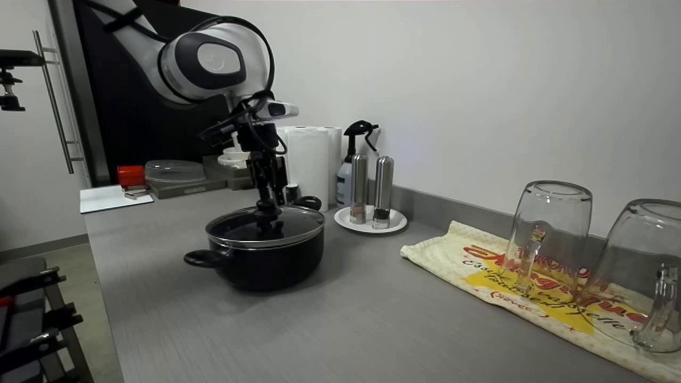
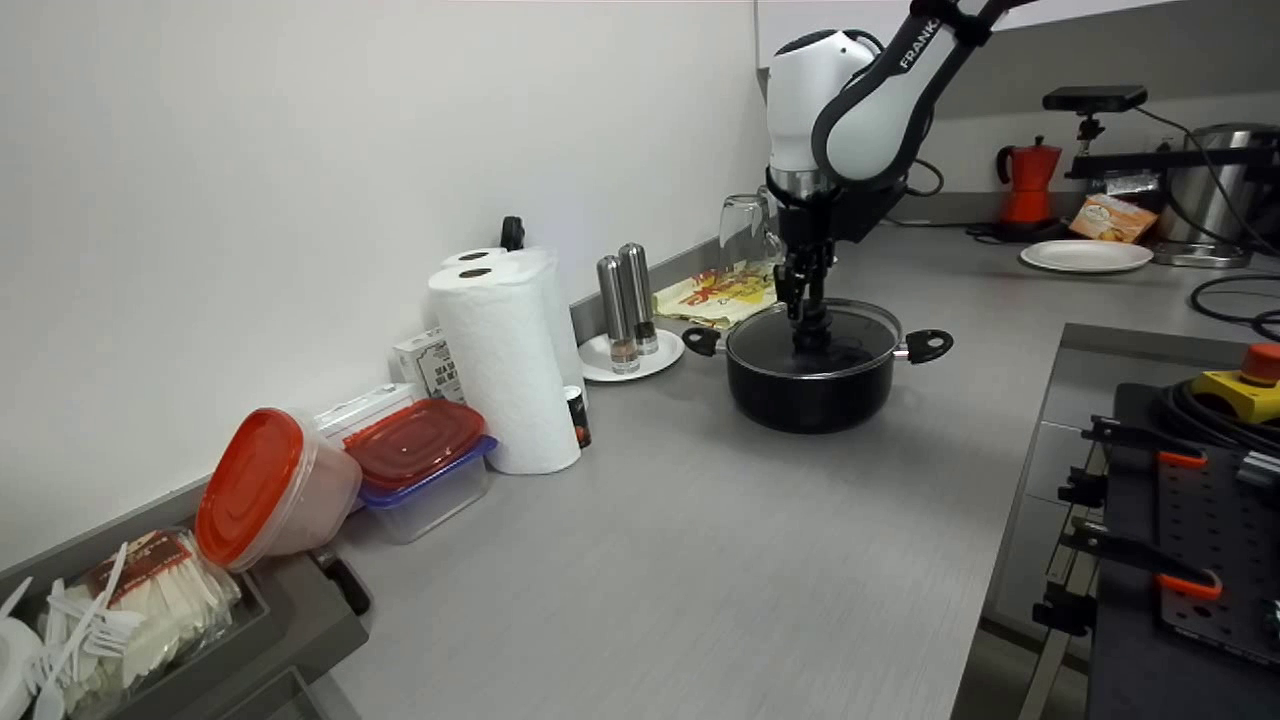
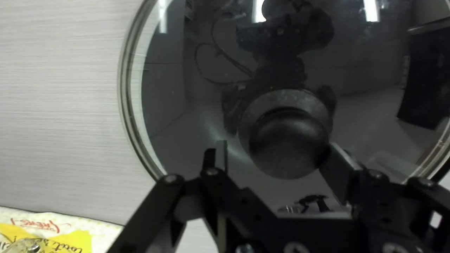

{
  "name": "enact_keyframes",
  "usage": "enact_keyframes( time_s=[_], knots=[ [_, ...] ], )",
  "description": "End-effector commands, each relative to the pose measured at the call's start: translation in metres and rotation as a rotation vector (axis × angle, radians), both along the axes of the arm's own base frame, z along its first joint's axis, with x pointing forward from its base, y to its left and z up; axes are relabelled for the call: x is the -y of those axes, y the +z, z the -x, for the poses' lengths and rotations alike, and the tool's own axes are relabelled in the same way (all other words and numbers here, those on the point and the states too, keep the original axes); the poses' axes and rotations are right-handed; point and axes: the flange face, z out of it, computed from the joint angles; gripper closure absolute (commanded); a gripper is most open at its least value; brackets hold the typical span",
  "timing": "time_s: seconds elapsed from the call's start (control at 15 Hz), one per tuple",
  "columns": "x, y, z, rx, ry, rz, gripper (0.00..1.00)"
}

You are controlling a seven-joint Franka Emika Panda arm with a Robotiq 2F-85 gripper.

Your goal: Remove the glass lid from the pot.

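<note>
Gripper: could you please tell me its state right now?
Gripper: open, holding nothing; in the wrist view the lid knob shows between its jaws, with a gap on one side.

In an exterior view, from centre, a white cylindrical paper roll [image 2: 508, 370] stands at nine o'clock, an orange-lidded rounded plastic tub [image 2: 280, 490] sits tilted at eight, and a black-handled red moka coffee maker [image 2: 1028, 182] stands at two.

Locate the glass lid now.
In an exterior view, the glass lid lies left of centre, on the black pot, below the gripper and left of the white plate.
</note>
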Motion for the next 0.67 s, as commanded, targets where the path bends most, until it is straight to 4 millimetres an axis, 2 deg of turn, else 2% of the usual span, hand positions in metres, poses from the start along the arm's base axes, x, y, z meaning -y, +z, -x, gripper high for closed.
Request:
enact_keyframes(
  time_s=[0.0,0.07,0.13,0.33,0.47,0.6],
  knots=[
    [-0.002,0.001,-0.004,0.007,-0.001,0.011,0.64],
    [-0.002,0.001,-0.004,0.007,0.000,0.011,0.73],
    [-0.002,0.001,-0.004,0.008,-0.001,0.010,0.76],
    [-0.004,0.005,-0.004,0.007,0.001,0.006,0.76],
    [-0.011,0.023,-0.009,0.027,0.012,0.001,0.76],
    [-0.029,0.064,-0.013,0.079,0.049,-0.011,0.76]
  ],
)
